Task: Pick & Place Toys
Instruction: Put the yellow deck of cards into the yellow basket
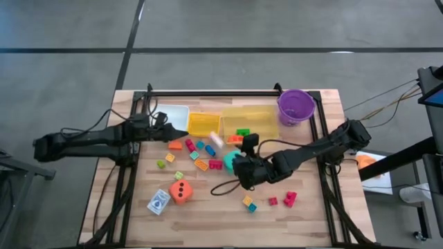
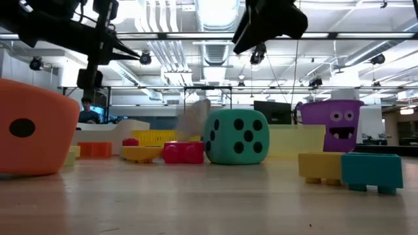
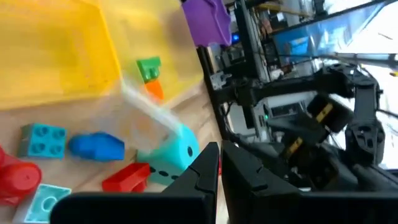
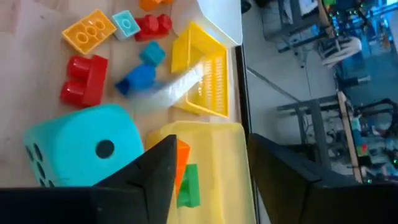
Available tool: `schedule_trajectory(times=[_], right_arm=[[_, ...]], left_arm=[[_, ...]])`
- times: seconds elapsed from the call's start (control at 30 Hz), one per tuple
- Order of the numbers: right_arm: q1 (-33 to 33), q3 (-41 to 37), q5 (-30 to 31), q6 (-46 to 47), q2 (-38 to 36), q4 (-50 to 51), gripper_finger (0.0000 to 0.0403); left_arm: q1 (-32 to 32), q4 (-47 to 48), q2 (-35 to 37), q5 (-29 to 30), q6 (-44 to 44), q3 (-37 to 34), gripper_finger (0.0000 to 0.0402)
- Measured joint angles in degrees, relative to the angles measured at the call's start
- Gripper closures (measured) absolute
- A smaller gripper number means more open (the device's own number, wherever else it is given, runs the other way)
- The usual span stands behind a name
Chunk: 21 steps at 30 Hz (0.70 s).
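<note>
- Left gripper [image 1: 181,131]: positioned over the rear left of the table, beside the small yellow bin [image 1: 203,124]; its fingers [image 3: 202,174] are clenched together with nothing between them.
- Right gripper [image 4: 208,168]: positioned over the centre of the table, above the teal die [image 1: 230,160]. The fingers stand apart with nothing visibly gripped. Whether they are released or part-way closing cannot be determined.
- Teal die: rests on the table in front of the large yellow bin [image 1: 259,114]; black dots are visible on its faces. A red brick [image 1: 215,164] lies just beside it.
- Orange die [image 1: 181,191]: rests at the front left, black dots showing, next to the blue-white card box [image 1: 159,202]. The print on the box is too small to read.
- A green brick [image 1: 243,131] and an orange piece lie inside the large yellow bin.
- Loose bricks: blue, orange, red, yellow and green pieces are scattered between the bins and the dice; a further cluster, with red bricks [image 1: 289,199] and a yellow and teal pair [image 1: 248,203], lies at the front right.
- Purple bucket [image 1: 295,106]: stands at the rear right corner; the low view shows a cartoon face with eyes and a toothed mouth on its side.
- No legible writing or brand mark appears on any item.
</note>
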State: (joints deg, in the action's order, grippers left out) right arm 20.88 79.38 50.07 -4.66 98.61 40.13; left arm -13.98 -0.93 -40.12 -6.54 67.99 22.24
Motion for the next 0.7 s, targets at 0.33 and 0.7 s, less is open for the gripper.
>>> schedule_trajectory(times=[0.33, 0.7], right_arm=[[-0.5, -0.5, -1.9, 0.9, 0.0, 2.2, 0.035], [-0.5, -0.5, -2.4, 2.0, 0.0, 2.1, 0.0394]], left_arm=[[0.0, -3.6, -2.7, -8.1, -1.4, 0.0, 0.0382], [0.0, -1.8, -3.0, -8.1, -7.3, 0.0, 0.0382]])
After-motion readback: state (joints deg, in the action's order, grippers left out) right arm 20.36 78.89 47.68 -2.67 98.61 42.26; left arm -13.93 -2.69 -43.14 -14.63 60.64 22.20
